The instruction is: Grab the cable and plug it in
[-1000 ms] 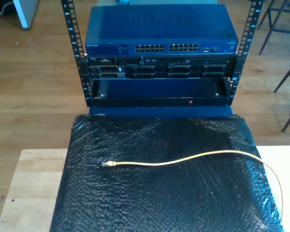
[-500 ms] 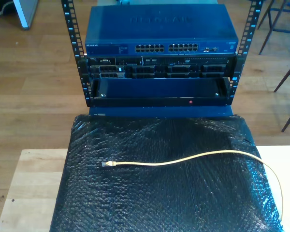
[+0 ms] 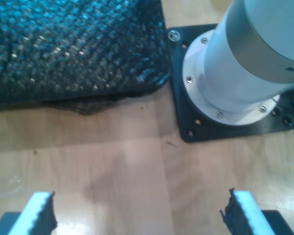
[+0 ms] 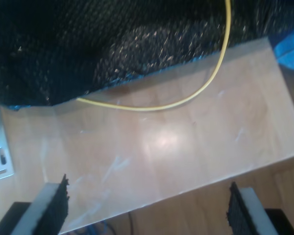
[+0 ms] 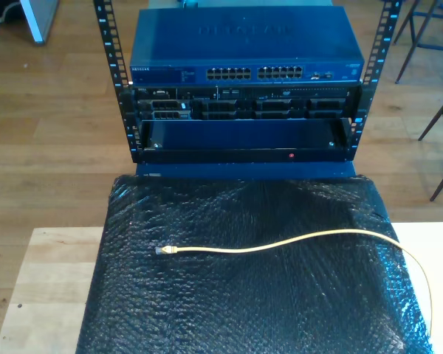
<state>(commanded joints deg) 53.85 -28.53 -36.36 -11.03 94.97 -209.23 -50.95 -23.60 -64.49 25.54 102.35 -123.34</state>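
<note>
The yellow cable [image 5: 303,238] lies across the black bubble-wrap mat [image 5: 251,310], curving toward the exterior view's right edge; its small plug [image 5: 165,251] rests on the mat toward that view's left. Another stretch of the cable [image 4: 186,100] runs off the mat's edge over bare wood, well ahead of my second gripper [image 4: 149,205], which is open with nothing between its fingers. My first gripper [image 3: 137,215] is open too, over bare wood beside a grey arm base [image 3: 250,58]. The blue network switch [image 5: 247,51] with rows of ports [image 5: 255,74] sits in the rack beyond the mat.
Black rack equipment [image 5: 244,122] sits under the switch between perforated rails [image 5: 111,59]. The wooden table [image 5: 48,280] shows bare beside the mat at the exterior view's left. A black mounting plate [image 3: 225,125] holds the arm base. Chair legs [image 5: 439,125] stand at that view's right.
</note>
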